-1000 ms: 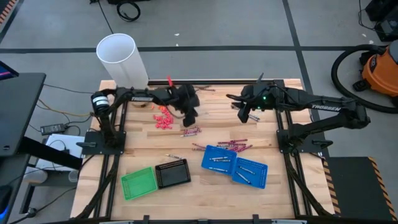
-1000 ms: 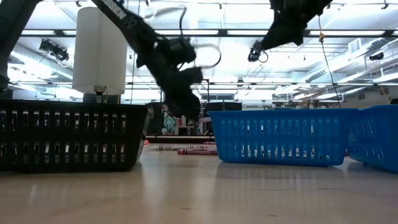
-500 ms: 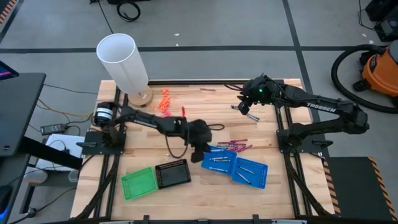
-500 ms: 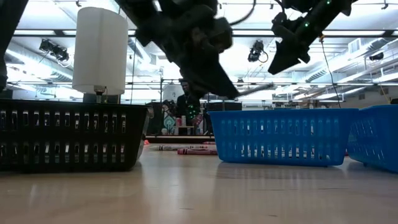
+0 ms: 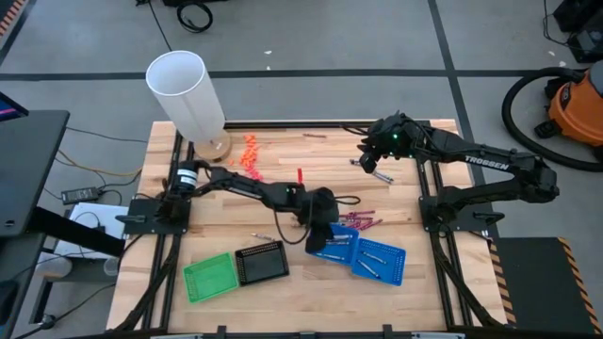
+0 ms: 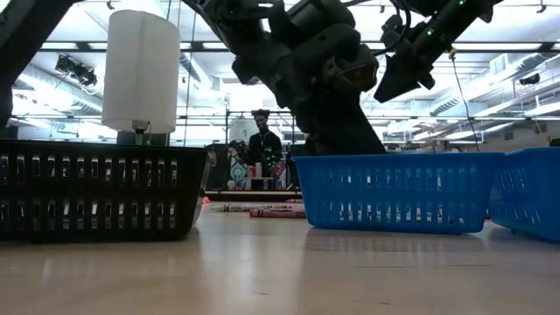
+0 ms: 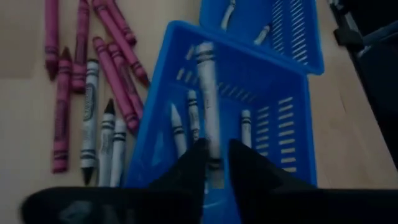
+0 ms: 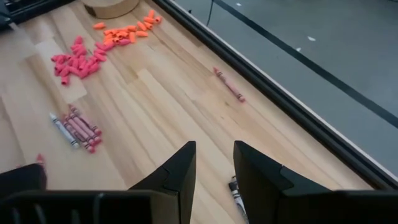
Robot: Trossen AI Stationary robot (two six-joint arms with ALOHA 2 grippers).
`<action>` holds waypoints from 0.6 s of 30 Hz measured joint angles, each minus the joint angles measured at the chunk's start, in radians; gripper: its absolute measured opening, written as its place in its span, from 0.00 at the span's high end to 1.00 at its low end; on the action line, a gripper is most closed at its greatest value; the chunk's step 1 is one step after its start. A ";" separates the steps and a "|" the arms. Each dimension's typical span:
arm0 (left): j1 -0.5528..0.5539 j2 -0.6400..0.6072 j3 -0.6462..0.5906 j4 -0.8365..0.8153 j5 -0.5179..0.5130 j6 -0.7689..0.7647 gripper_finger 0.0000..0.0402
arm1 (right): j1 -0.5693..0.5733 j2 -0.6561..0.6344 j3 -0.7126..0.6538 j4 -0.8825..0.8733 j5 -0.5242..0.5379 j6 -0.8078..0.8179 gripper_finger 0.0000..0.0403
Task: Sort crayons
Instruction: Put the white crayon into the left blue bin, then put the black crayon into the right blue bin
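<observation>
We're seeing the left gripper point(image 7: 216, 163) hanging over the near blue basket point(image 7: 283, 134), fingers slightly apart w/ a pale grey crayon point(image 7: 208, 99) between the tips; can't tell if they're gripping it. More grey crayons are lying below in the basket; magenta and grey ones point(image 7: 93, 81) beside it. Right gripper point(image 8: 213, 168) is waiting at the table's far edge, fingers parted, nothing between.

grey-silver crayons point(image 7: 205, 93) lying in blue basket point(image 7: 292, 118); magenta and grey crayons point(image 7: 87, 87) loose beside it.
</observation>
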 joint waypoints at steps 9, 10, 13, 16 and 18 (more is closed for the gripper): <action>0.013 -0.094 0.000 -0.142 -0.065 -0.032 0.60 | 0.000 0.000 0.000 -0.001 -0.039 -0.047 0.71; 0.009 -0.113 0.000 -0.158 -0.102 -0.014 0.60 | -0.001 0.002 0.000 0.004 -0.040 -0.060 0.71; 0.002 -0.153 0.000 -0.181 -0.193 0.031 0.62 | -0.007 0.003 0.000 0.032 -0.042 -0.075 0.71; 0.004 -0.177 -0.001 -0.207 -0.232 0.038 0.63 | -0.012 0.003 0.000 0.072 -0.067 -0.089 0.71; 0.009 -0.181 -0.001 -0.213 -0.251 0.038 0.64 | -0.014 0.003 0.000 0.099 -0.079 -0.095 0.71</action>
